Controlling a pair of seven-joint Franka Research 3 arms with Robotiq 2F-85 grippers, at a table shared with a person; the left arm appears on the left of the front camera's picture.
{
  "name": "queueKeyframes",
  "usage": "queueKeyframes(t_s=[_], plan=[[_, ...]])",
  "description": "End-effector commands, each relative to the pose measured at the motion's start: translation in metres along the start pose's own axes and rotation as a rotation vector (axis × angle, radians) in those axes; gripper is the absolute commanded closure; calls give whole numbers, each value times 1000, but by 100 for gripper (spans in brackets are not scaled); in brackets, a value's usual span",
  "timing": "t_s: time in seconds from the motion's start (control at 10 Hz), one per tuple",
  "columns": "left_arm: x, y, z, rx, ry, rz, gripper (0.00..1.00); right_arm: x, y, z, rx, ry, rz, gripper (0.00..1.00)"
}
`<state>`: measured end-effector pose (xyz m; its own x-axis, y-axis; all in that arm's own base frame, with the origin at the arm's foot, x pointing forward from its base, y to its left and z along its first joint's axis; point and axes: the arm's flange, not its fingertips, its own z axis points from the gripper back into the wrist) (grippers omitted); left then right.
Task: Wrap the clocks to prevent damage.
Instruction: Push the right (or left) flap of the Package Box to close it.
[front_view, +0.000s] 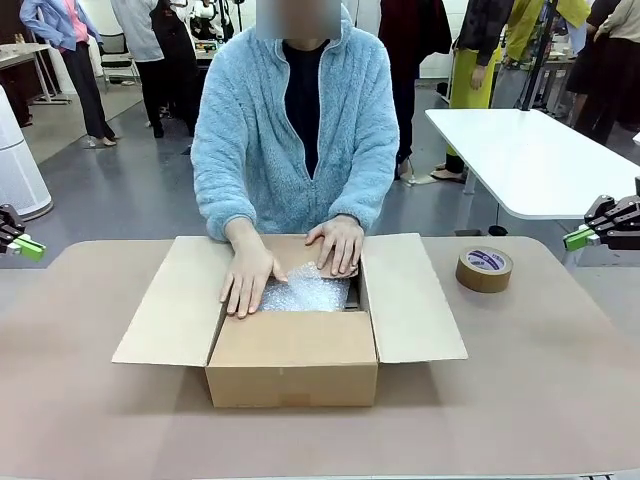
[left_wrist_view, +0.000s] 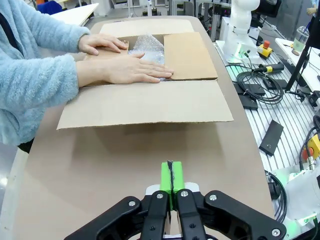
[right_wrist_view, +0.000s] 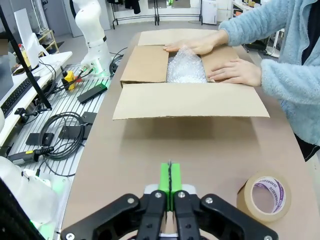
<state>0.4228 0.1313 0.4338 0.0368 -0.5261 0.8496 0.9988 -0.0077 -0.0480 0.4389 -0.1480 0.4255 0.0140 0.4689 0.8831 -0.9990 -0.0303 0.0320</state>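
The clocks (front_view: 305, 291) lie as one bubble-wrapped bundle inside an open brown cardboard box (front_view: 292, 357) at the table's middle; the same bundle (left_wrist_view: 147, 47) (right_wrist_view: 186, 70) appears in both wrist views. A person in a light blue fleece presses both hands (front_view: 250, 277) on the far flap and the bundle. My left gripper (front_view: 30, 247) hovers shut at the far left edge, well away from the box, green pads together (left_wrist_view: 171, 179). My right gripper (front_view: 575, 238) hovers shut at the far right, pads together (right_wrist_view: 170, 178).
A brown tape roll (front_view: 484, 268) (right_wrist_view: 263, 197) lies on the table right of the box, near my right gripper. The box's side flaps (front_view: 412, 296) spread flat over the tabletop. A white table (front_view: 530, 160) stands behind at right. Cables and gear lie beside the table.
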Motion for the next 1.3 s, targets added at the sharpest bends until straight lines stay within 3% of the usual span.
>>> queueKeyframes(t_s=[0.0,1.2], plan=[[1,-1,-1,8,-24,0,100,-1,2,-1,5,-10,0,99],[1,-1,-1,8,-24,0,100,0,0,0,0,0,0,99]])
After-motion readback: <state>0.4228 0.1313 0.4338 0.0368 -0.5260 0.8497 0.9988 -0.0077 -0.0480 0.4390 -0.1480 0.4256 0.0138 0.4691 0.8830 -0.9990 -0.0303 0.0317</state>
